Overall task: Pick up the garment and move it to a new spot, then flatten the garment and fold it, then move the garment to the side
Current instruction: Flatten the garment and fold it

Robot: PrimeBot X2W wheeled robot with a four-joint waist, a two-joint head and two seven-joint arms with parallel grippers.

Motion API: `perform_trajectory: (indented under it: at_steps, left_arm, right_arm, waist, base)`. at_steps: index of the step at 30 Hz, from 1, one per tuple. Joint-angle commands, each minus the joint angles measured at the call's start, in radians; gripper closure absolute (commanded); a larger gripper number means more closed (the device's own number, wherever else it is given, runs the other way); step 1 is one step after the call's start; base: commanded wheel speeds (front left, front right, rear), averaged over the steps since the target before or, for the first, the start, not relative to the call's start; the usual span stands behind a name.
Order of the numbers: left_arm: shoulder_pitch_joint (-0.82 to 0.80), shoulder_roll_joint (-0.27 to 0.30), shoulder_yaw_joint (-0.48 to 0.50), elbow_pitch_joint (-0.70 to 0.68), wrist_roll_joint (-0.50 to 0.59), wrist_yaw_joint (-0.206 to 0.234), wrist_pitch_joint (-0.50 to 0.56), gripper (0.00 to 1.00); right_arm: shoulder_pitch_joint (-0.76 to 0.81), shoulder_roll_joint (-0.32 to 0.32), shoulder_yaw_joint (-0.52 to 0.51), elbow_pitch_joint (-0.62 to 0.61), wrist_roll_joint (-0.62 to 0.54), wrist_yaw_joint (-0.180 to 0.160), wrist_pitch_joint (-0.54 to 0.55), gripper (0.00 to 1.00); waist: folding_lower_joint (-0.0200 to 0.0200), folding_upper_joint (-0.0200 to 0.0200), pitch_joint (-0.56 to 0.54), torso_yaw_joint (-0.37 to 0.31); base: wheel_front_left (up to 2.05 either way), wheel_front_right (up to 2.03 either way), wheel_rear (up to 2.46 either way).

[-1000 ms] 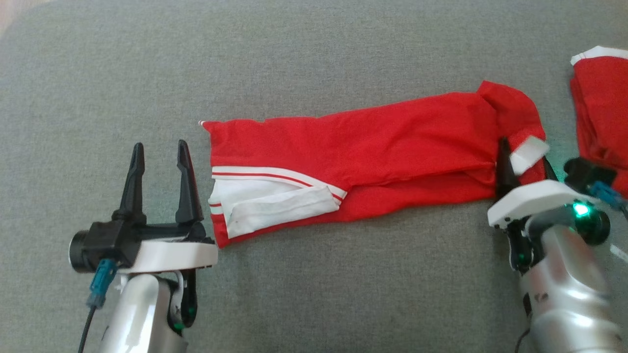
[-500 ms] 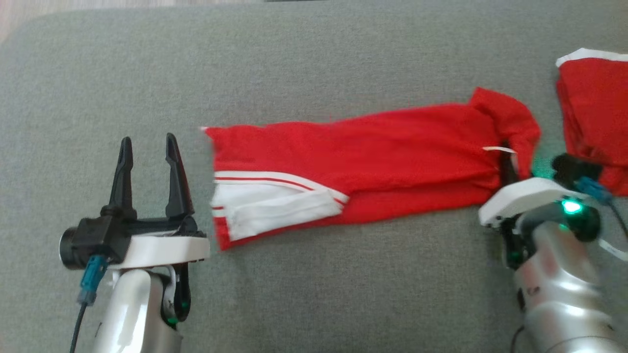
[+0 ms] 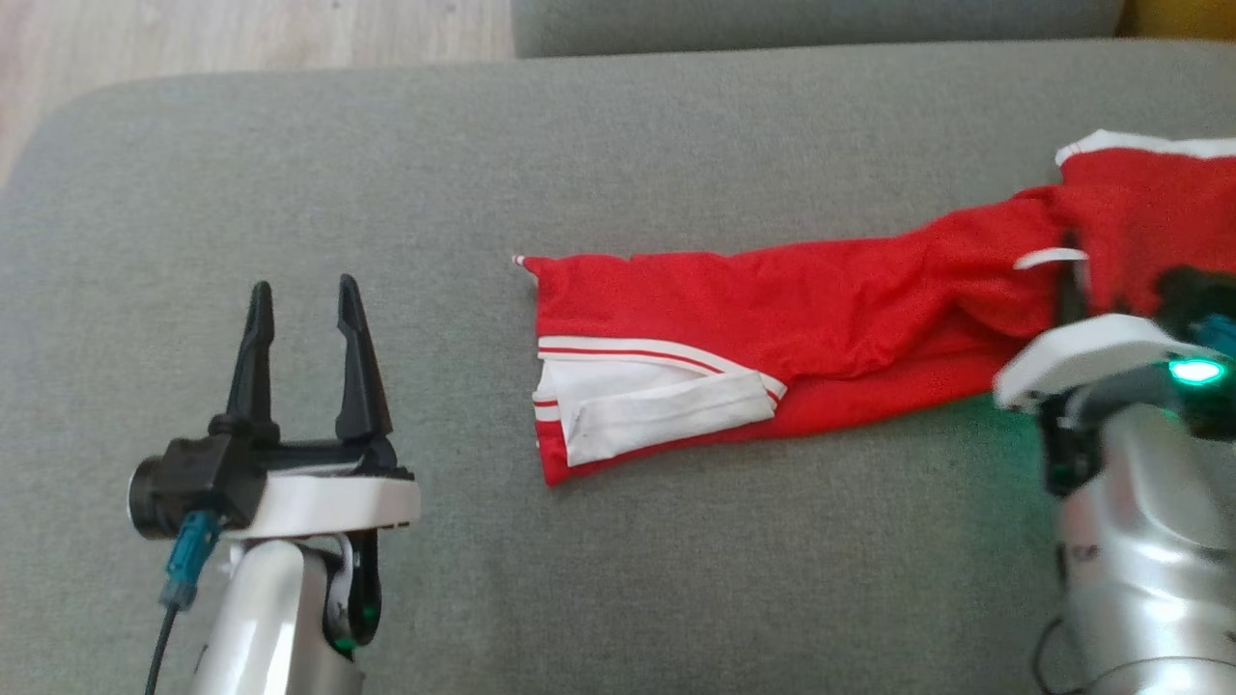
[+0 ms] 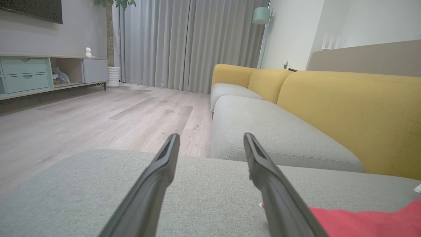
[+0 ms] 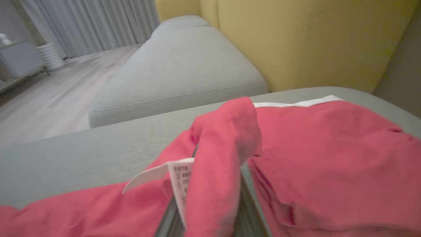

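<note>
Garment (image 3: pixel 772 328) pinched in right tool (image 3: pixel 1070 290), left tool (image 3: pixel 299 290) apart

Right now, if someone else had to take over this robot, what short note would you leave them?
Left gripper: open, holding nothing, over the grey sofa cushion.
Right gripper: shut on the right end of the long red garment with white stripes, by its white label.
Done: garment lies folded in a long strip, fairly flat.
To do: apparently moving it aside; a second red cloth lies at the right edge.
</note>
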Motion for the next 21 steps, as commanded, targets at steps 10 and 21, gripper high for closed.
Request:
perform_trajectory:
  at_steps: [10,21]
  left_arm:
    - [0.013,0.006,0.020,-0.029,-0.008,0.007,-0.005,0.00]
    - [-0.005,0.006,-0.015,-0.029,-0.018,0.010,-0.005,0.00]
  right_arm:
    - [-0.005,0.012,0.458,-0.185,0.367,0.007,0.081,1.00]
    - [0.016,0.012,0.767,-0.226,0.507,0.007,0.088,1.00]
  waist:
    - [0.0000,0.0000,-0.070,0.054]
    - [0.0000,0.0000,-0.040,0.151]
  base:
    - [0.00,0.00,0.00]
    - [0.00,0.00,0.00]
